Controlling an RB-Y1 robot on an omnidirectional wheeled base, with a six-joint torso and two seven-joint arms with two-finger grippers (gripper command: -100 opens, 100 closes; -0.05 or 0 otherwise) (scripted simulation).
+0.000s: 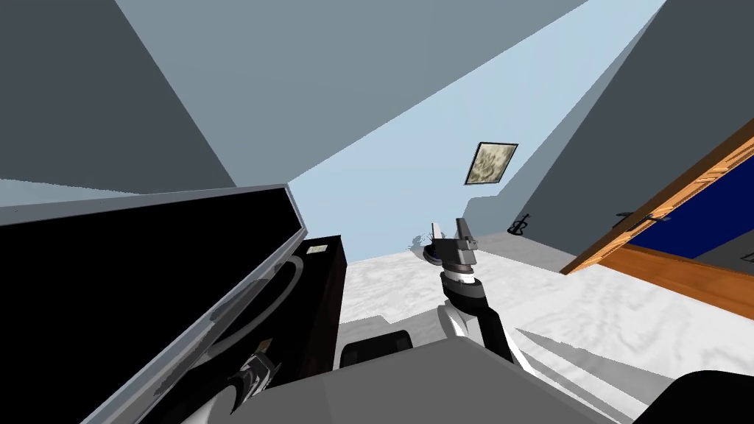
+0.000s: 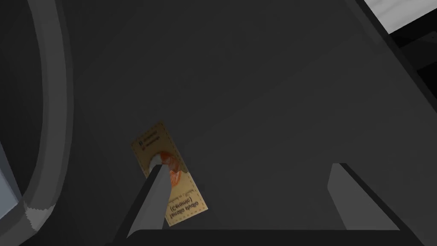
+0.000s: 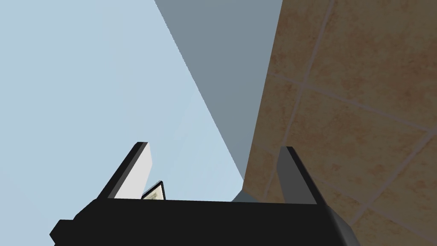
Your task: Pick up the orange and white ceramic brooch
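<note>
The brooch (image 2: 172, 170) is a small orange and white piece fixed to a tan printed card (image 2: 186, 200). The card lies flat on a dark grey surface (image 2: 264, 94). My left gripper (image 2: 249, 168) hangs over that surface, open. One of its fingers (image 2: 154, 192) overlaps the card and covers part of the brooch; whether it touches I cannot tell. The other finger stands well off to the side over bare surface. My left arm (image 1: 254, 372) reaches over the top of a dark cabinet (image 1: 324, 294). My right gripper (image 1: 451, 230) is held up in the air, open and holding nothing.
A curved grey band (image 2: 51, 106) runs along the dark surface near the card. A big black panel with a grey rim (image 1: 147, 250) leans at my left. White floor (image 1: 589, 309) spreads ahead, and an orange-framed door (image 1: 663, 221) is on the right.
</note>
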